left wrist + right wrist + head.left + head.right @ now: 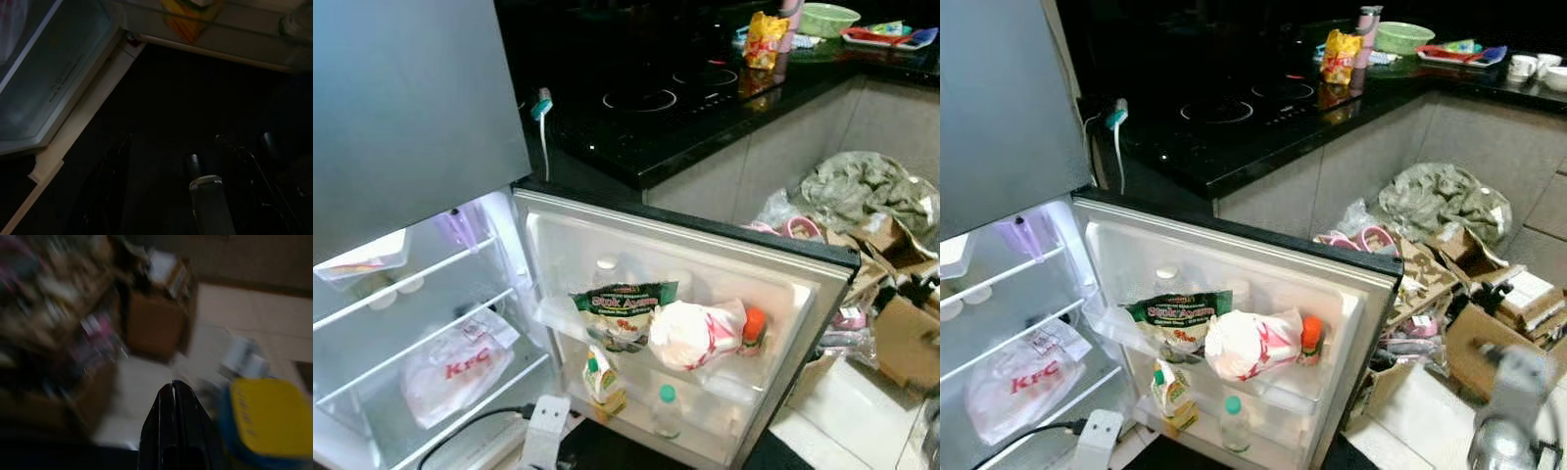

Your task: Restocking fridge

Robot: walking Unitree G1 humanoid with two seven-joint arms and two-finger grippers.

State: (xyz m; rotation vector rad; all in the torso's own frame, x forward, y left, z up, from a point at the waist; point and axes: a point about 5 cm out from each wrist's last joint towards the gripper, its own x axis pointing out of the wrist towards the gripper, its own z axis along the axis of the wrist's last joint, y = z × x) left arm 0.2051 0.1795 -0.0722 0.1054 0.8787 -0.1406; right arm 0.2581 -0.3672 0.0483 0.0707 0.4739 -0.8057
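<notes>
— Looking down, we see the fridge (401,127) with its lower door (705,255) swung wide open before us. Where are the goods?

— In the door shelves: a green packet (624,311), beside it a white bag with red print (697,333), then a small orange-capped bottle (754,331). Below stand a white, green and yellow carton and a clear bottle with a green cap (667,411). On the inner wire shelf lies a white KFC bag (455,374).

— And our grippers?

— The right gripper (172,396) has its two black fingers pressed together, holding nothing. It hangs over the pale tiled floor (1420,411), well apart from the fridge, near a brown cardboard box (156,325) and a yellow-and-blue thing (266,418) we cannot identify, because the view is blurred. The left gripper is dimly seen; its fingers stand wide open, holding nothing. It is low, near the bottom edge of the fridge.

— The room?

— A black counter (1263,137) with a cooktop (1234,108), a yellow snack bag (1340,56) and a green bowl (1404,36). On the floor, a grey-green cloth (1440,201) and boxes (1489,333).
</notes>
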